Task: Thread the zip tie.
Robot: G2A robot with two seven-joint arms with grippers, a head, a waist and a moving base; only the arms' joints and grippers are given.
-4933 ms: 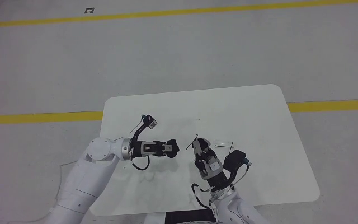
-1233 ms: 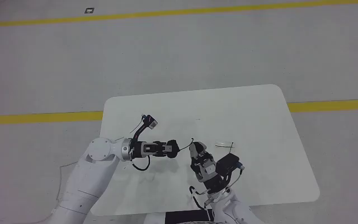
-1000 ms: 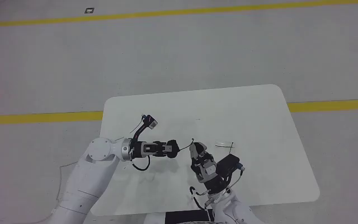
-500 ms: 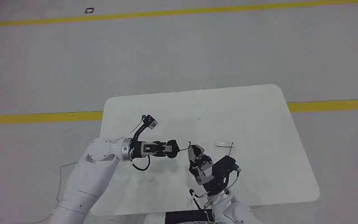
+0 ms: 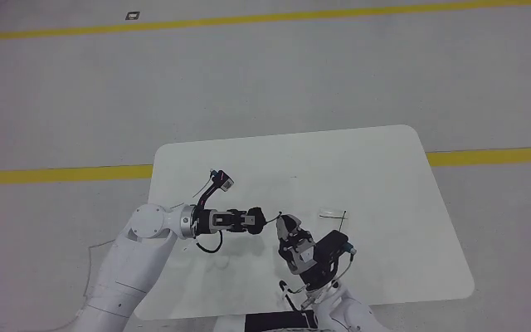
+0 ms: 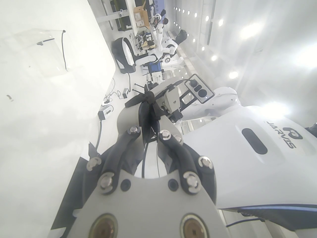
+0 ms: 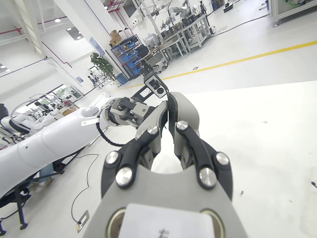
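A thin black zip tie [image 5: 275, 216] spans the small gap between my two grippers above the table's middle. My left gripper [image 5: 259, 220] comes in from the left and is shut on it. In the left wrist view its strap [image 6: 144, 149] runs down between the closed fingers of that gripper [image 6: 147, 102]. Coming up from the near edge, my right gripper [image 5: 284, 222] is also shut on the tie. In the right wrist view its tips [image 7: 169, 105] are pressed together right in front of the left gripper [image 7: 128, 111]. The tie's head is hidden between the fingertips.
A clear plastic bag [image 5: 330, 214] lies flat on the white table [image 5: 390, 166] to the right of the grippers, with a spare black zip tie [image 6: 63, 50] at its edge. Small dark specks [image 7: 264, 122] dot the tabletop.
My right gripper has drifted left with the zip tie, closing the gap until it almost meets the left gripper. The left arm has stayed put.
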